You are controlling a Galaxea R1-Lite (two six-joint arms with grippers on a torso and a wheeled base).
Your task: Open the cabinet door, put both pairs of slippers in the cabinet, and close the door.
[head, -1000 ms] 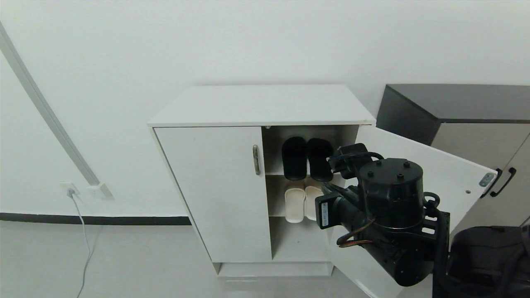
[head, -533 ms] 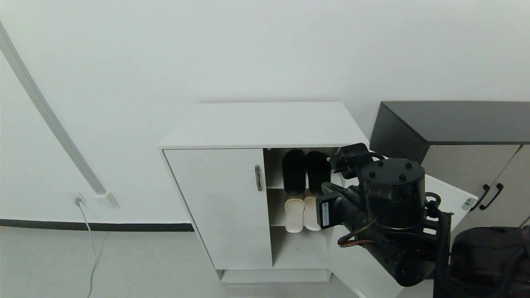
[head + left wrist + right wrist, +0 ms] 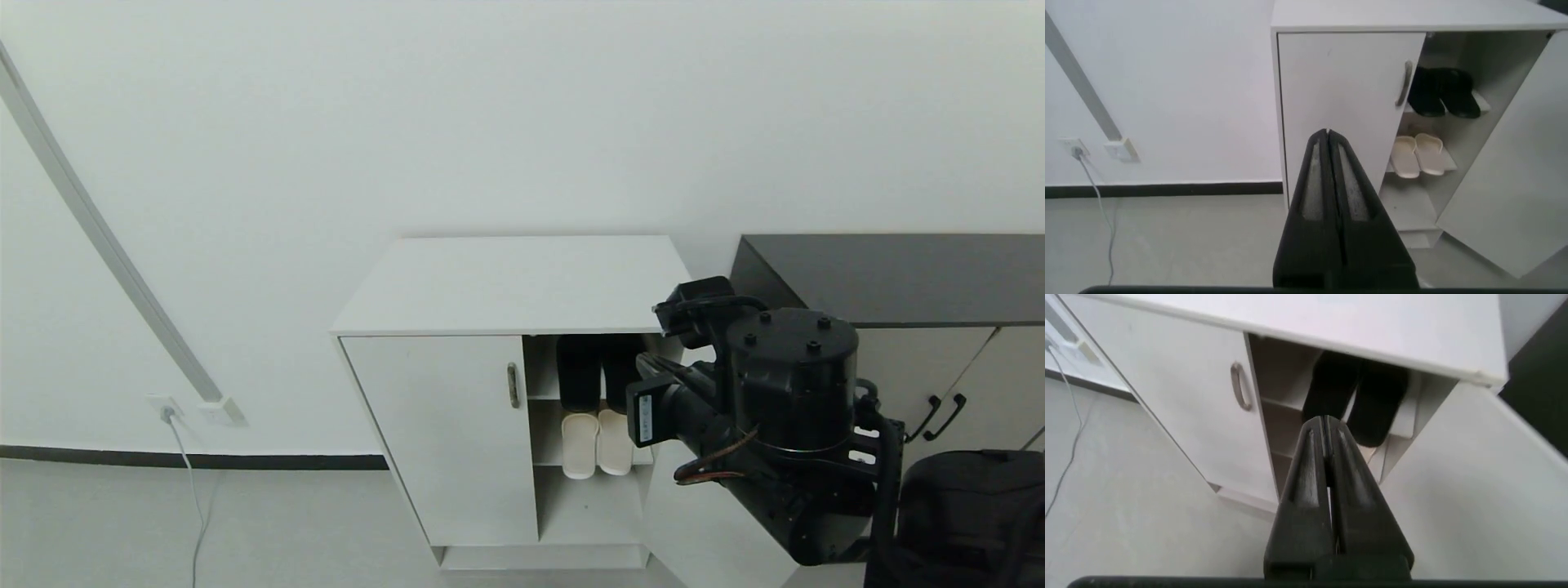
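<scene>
A white cabinet stands against the wall, its left door closed and its right door swung open. A pair of black slippers lies on the top shelf, with a pair of white slippers on the shelf below. My right arm hangs in front of the open door. My right gripper is shut and holds nothing, short of the black slippers. My left gripper is shut and empty too, well back from the cabinet, facing the closed door. The white slippers lie beyond it.
A dark cabinet with black handles stands right of the white one. A wall socket with a hanging cable and a slanted wall conduit are at the left. Bare grey floor spreads in front and left.
The whole head view has shifted, so the camera moved: the cabinet now sits lower and smaller in the picture. Both pairs of slippers stay on their shelves.
</scene>
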